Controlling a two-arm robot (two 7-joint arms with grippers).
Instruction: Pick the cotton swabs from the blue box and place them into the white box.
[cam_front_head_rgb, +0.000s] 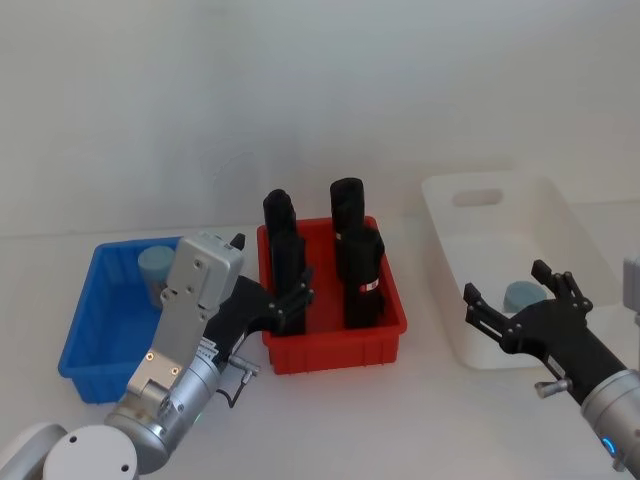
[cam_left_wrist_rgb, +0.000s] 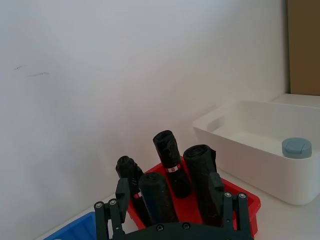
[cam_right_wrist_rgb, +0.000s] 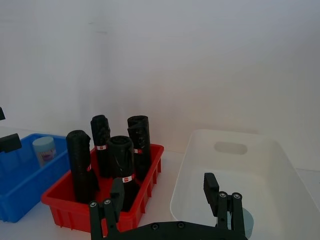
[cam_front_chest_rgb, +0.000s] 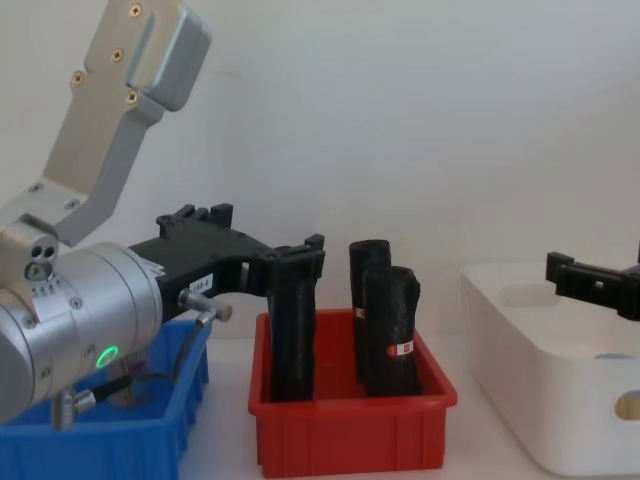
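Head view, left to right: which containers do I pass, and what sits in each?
blue box holding a cotton swabs tub → red bin holding black rolls → white box holding a second swabs tub

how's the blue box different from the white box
Colour: the blue box is bright blue, the white box glossy white. Height: the white box stands taller than the blue box and has an oval handle hole; none shows on the blue box. Place: the blue box sits on the robot's left of the red bin, the white box on its right. Shared: each holds one pale-capped tub of cotton swabs, the left tub and the right tub.
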